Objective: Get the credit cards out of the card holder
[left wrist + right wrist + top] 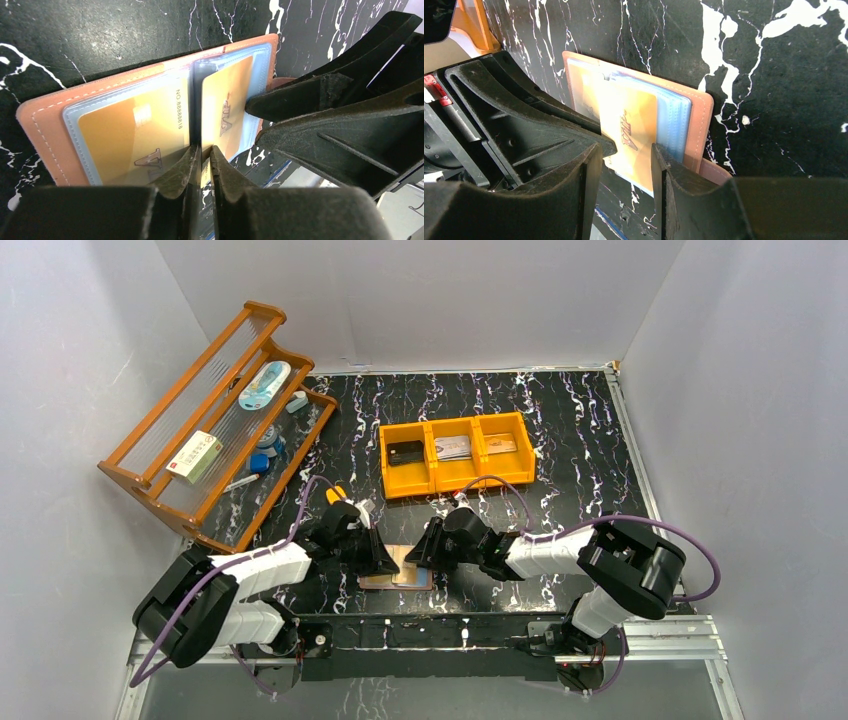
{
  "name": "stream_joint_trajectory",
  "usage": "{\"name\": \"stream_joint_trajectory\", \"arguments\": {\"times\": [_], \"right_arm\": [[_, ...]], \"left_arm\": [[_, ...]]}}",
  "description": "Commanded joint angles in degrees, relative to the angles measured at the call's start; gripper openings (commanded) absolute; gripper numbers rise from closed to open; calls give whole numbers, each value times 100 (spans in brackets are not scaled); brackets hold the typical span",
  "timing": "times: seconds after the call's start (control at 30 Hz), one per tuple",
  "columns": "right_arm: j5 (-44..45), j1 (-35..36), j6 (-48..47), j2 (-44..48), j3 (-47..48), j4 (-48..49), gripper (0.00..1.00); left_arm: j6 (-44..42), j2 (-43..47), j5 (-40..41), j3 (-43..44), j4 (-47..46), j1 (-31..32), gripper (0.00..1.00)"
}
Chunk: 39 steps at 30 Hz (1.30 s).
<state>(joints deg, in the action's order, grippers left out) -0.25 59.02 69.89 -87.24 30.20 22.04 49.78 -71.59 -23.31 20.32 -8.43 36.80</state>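
**Left gripper pinched on a card edge in the open holder**

You have the card holder (pixel 404 577) lying open on the black marbled table (pixel 580 420), close to the arm bases and between both grippers. Your left gripper (pixel 202 150) is narrowed to a slit, and a thin yellow edge of the right-hand gold card (pixel 227 95) shows between its fingers, at the holder's fold. Your right gripper (pixel 626 146) stands about half wide, its fingers straddling that same card from the opposite side, with nothing clamped. A second gold card (pixel 125 135) sits in the left sleeve. Further back, the orange tray (pixel 455 482) holds a dark card (pixel 406 452), a grey card (pixel 453 448) and a tan card (pixel 500 446), one in each compartment.
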Motion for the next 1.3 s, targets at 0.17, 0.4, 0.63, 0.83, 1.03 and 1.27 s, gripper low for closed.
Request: {"name": "stream_joint_trajectory", "arguments": {"times": [0.17,0.4,0.63,0.83,1.03,1.27], "right_arm": [[121,4,-96,8,-154,-617,50],[249,4,-120,133,-145,-801,50],[235,3,-167,189,-93,-848,51],[292,-5,-694,488,404,-1510,52],[-218,-12,-976,552,739,-1066,51],[-647,-16,-872,-195,890,-566,50]], "left_arm": [[-251,258,262,233,840,-12,0],[-572,419,636,550,1702,-10,0],[-620,488,668,632,1862,-13,0],[-609,404,437,600,1669,-15,2],[-597,371,354,590,1565,-15,4],[-510,374,252,548,1399,-15,7]]}}
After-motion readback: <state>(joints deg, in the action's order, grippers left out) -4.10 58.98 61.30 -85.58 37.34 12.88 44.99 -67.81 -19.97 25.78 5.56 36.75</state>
